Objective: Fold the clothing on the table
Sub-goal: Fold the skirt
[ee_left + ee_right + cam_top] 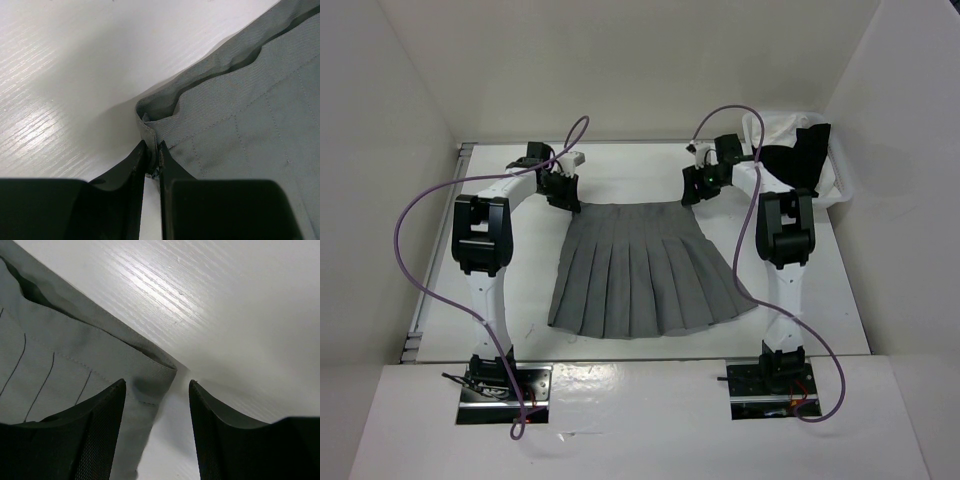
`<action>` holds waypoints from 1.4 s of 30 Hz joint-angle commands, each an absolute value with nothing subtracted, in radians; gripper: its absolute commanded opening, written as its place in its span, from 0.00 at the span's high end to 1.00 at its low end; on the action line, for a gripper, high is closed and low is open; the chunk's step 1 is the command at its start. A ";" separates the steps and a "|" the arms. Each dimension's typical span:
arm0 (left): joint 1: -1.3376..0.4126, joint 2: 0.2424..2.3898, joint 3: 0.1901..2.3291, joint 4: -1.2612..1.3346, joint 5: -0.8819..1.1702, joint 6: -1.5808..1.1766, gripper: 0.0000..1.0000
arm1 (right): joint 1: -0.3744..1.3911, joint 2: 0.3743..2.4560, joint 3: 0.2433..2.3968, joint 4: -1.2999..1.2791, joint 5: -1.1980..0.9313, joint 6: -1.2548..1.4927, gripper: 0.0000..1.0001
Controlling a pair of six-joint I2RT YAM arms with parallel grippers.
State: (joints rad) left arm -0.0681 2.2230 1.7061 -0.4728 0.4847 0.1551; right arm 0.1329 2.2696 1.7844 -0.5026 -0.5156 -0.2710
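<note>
Pinching the waistband of the skirt (pixel 645 275) on the desk (pixel 840 300)
One corner is sitting nipped in the left pincer (pixel 151 150); the right pincer (pixel 157 390) is hanging spread astride the other, where a shallow bite is risking it slipping free.

Top camera high, near side, looking down; 2 wrist cameras close; all share skirt (pixel 640 270).

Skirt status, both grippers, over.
Left gripper shut on waistband corner of skirt. Right gripper open, straddling the other corner. Skirt spread flat on table, unfolded. Nothing on it.
</note>
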 commanded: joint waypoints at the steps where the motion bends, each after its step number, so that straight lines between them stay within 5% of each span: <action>1: -0.072 2.232 1.729 -0.483 0.523 0.179 1.00 | 0.120 2.287 1.827 -0.503 -0.540 -0.282 0.41; 13: -0.072 2.232 1.729 -0.492 0.523 0.179 1.00 | 0.120 2.338 1.867 -0.521 -0.577 -0.282 0.52; 20: -0.072 2.232 1.729 -0.492 0.523 0.179 1.00 | 0.120 2.359 1.890 -0.535 -0.606 -0.282 0.71; 27: -0.072 2.241 1.762 -0.511 0.523 0.189 1.00 | 0.120 2.359 1.908 -0.545 -0.606 -0.282 1.00; 42: -0.072 2.232 1.986 -0.568 0.474 0.189 1.00 | 0.120 2.279 2.042 -0.574 -0.454 -0.273 1.00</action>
State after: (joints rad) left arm -0.0738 2.2372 1.9221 -0.5610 0.4751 0.1593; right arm 0.1253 2.3474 1.9629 -0.5701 -0.5102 -0.2771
